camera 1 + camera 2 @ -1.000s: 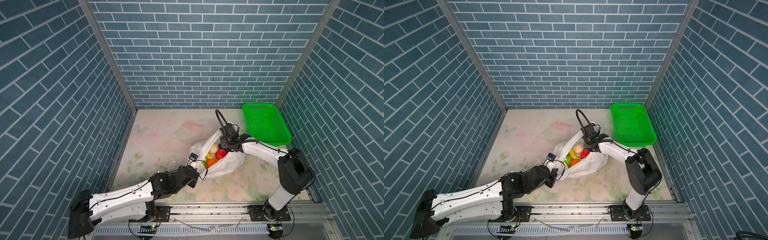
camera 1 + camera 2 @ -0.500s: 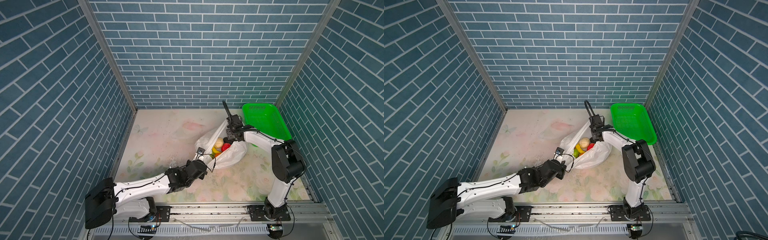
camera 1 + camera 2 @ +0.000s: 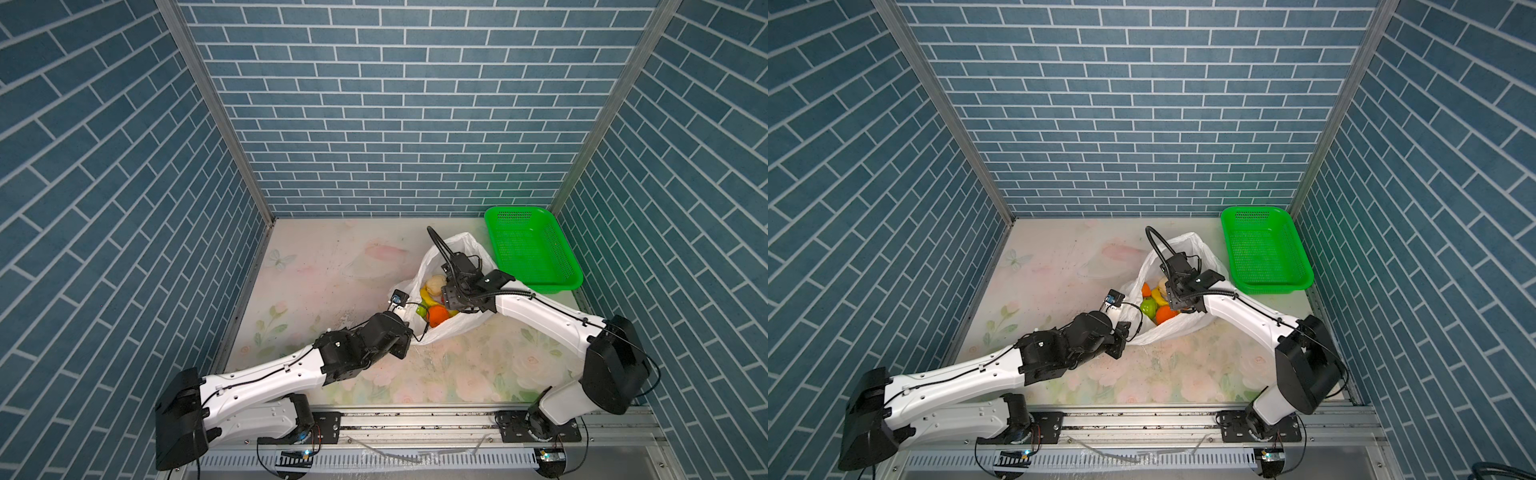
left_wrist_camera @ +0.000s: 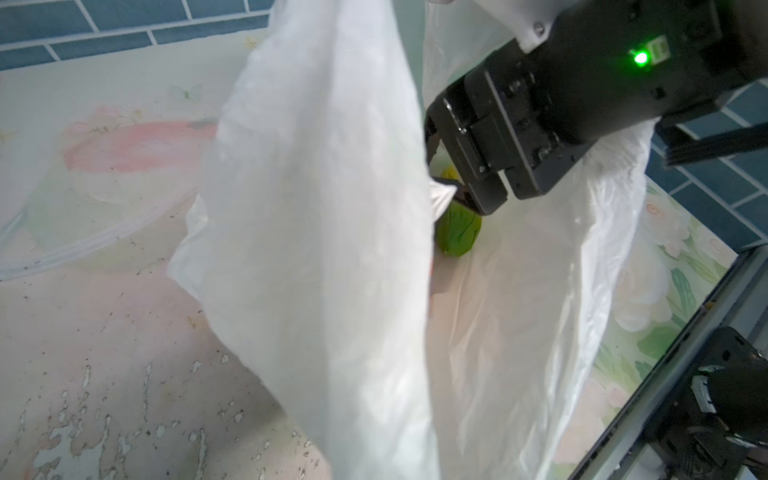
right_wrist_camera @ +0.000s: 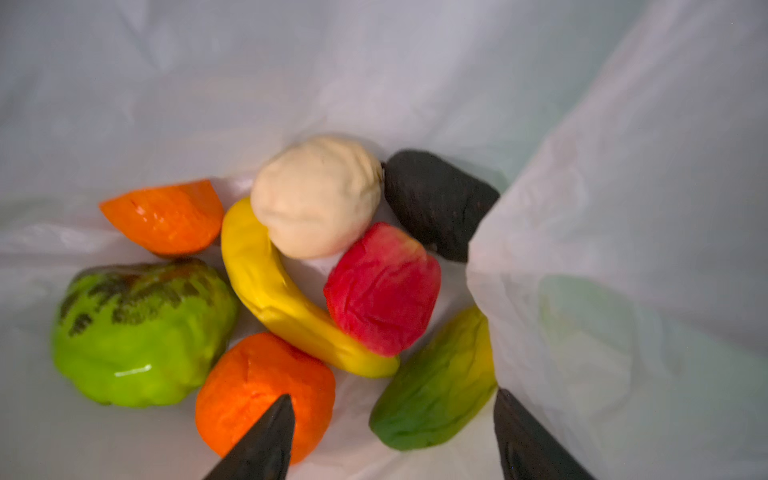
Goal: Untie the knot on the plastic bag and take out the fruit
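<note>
Right claw parted inside plastic bag (fold overlapping fruit), basket beside

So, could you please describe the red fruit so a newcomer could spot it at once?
Find the green basket in the far right corner; the open white plastic bag lies beside it. Inside, it sits between the yellow banana, the whitish knobbly piece and the dark oval piece. It is the only red piece, wrinkled and roundish.

Both top views look down from high; wrist views share the plastic bag close-up.
</note>
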You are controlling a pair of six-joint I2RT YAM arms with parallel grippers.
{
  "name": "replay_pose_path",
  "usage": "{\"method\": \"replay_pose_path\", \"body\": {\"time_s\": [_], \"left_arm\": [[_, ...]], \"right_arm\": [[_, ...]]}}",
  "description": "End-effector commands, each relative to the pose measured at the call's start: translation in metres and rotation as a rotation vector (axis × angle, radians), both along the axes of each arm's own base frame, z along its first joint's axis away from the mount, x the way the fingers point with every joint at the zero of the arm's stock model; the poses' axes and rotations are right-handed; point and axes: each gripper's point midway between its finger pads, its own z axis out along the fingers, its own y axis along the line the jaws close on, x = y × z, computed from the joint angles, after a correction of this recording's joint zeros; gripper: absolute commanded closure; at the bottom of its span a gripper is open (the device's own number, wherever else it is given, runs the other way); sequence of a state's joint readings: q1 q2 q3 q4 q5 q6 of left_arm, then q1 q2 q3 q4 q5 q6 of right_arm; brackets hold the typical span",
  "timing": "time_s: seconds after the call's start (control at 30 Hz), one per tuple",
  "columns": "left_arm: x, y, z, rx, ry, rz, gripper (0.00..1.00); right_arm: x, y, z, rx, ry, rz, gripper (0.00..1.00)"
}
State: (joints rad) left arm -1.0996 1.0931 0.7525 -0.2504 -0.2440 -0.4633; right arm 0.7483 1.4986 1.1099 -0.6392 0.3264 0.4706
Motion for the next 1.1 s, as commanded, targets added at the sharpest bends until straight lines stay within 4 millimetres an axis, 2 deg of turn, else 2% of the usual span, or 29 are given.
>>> {"method": "replay_pose_path", "body": {"time_s": [0.0,0.17,0.37,0.47,0.6,0.7,0.9,1.0,1.07], "left_arm": [[-0.007,0.001,-0.006,0.020,0.043,-0.029,1.00],[-0.013,0.006,-0.012,0.022,0.066,-0.040,1.00],[-0.013,0.013,-0.010,0.008,0.060,-0.010,1.00],[-0.014,0.012,-0.007,0.000,0.051,-0.020,1.00],[-0.016,0.018,-0.008,0.017,0.034,-0.037,1.00],[-0.021,0.029,-0.022,0.053,0.034,-0.043,1.00],[-0.030,0.032,-0.035,0.054,0.061,-0.077,1.00],[-0.032,0.030,-0.039,0.062,0.058,-0.090,1.00],[-0.028,0.028,-0.033,0.060,0.025,-0.090,1.00]], "right_arm": [[-0.030,-0.025,-0.015,-0.016,0.041,-0.112,0.25],[-0.059,-0.035,-0.044,-0.038,0.075,-0.126,0.24],[-0.084,-0.047,-0.072,-0.087,0.102,-0.162,0.24],[-0.083,-0.034,-0.064,-0.070,0.069,-0.108,0.23],[-0.081,0.005,-0.047,0.020,0.033,0.041,0.22],[-0.084,0.027,-0.042,0.092,0.057,0.086,0.21],[-0.072,0.060,-0.024,0.260,0.023,0.053,0.20],[-0.062,0.068,-0.026,0.270,0.010,0.014,0.18],[-0.055,0.072,-0.028,0.293,-0.002,-0.038,0.15]]}}
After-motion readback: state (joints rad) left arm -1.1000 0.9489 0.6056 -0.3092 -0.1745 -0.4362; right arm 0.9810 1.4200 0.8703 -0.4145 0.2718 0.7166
